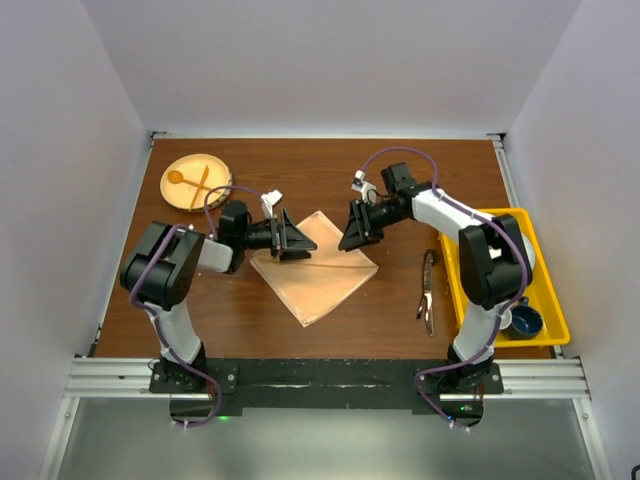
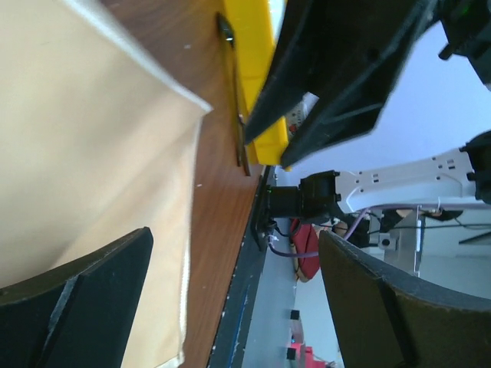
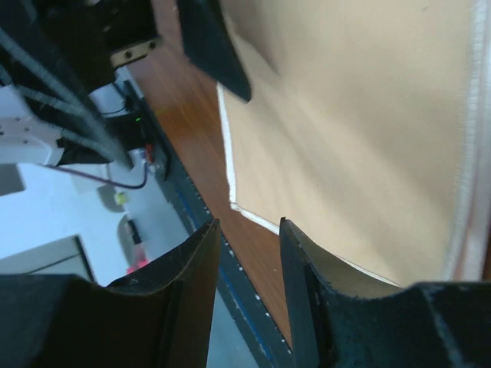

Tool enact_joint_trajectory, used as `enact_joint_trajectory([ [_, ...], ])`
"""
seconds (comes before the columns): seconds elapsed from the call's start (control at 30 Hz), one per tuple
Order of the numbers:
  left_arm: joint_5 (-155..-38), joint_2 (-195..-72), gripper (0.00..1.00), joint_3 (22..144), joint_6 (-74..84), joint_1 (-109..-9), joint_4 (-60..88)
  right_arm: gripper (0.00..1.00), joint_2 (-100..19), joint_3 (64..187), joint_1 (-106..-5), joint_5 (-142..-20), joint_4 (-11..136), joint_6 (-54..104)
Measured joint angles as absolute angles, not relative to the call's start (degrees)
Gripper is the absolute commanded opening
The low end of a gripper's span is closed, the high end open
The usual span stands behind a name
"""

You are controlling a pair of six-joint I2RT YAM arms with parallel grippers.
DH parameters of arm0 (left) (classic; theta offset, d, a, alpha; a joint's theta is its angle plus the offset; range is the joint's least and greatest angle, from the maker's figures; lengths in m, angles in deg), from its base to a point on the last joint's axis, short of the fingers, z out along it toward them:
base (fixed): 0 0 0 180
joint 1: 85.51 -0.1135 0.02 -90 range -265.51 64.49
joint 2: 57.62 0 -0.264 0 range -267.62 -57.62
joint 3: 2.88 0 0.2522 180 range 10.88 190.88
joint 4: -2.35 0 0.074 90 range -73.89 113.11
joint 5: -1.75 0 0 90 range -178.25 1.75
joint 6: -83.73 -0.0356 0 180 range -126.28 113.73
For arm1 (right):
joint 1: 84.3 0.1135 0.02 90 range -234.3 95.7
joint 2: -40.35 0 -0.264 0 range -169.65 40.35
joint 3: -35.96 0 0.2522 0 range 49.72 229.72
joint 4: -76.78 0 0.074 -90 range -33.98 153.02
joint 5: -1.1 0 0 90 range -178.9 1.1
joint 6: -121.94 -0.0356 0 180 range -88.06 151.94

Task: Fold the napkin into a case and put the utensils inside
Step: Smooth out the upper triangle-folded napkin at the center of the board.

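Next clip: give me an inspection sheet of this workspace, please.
Surface: brown wooden table, no spills seen.
Job's things: napkin lies mid-table, not yet a narrow case; dark utensils lie right of it, apart.
Clutter: wooden plate with pale spoon and fork, far left; yellow tray with blue cup, right.
Grippers: left gripper open over the napkin's upper middle; right gripper jaws narrowly apart at its far right edge, nothing visibly held.
Cables: purple cables along both arms.
Surroundings: white walls.

Napkin (image 1: pixel 315 268) shiny peach-orange, pale hem; table (image 1: pixel 421 171) brown woodgrain; bin (image 1: pixel 505 214) yellow; utensils (image 1: pixel 428 290) dark.
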State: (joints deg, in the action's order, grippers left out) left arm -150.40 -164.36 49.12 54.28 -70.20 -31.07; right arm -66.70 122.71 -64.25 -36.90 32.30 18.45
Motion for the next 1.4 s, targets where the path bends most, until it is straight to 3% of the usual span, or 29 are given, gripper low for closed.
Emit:
enact_joint_trajectory([
  [0.4, -147.34, -167.15, 0.96, 56.79, 56.57, -61.68, -34.3, 0.24, -69.84, 123.94, -64.97, -52.0, 24.39, 26.14],
  [0.73, -143.49, -175.96, 0.97, 61.97, 59.57, -54.57, -34.85, 0.15, -73.3, 123.63, -64.97, -57.79, 24.82, 26.86],
  [1.03, -143.12, -181.51, 0.98, 64.68, 63.63, -51.73, -38.06, 0.01, -73.41, 123.61, -64.99, -59.04, 24.87, 26.4],
  [1.4, -144.01, -181.3, 0.97, 63.56, 64.16, -55.64, -39.26, 0.0, -73.41, 123.59, -64.97, -59.43, 24.84, 26.47],
])
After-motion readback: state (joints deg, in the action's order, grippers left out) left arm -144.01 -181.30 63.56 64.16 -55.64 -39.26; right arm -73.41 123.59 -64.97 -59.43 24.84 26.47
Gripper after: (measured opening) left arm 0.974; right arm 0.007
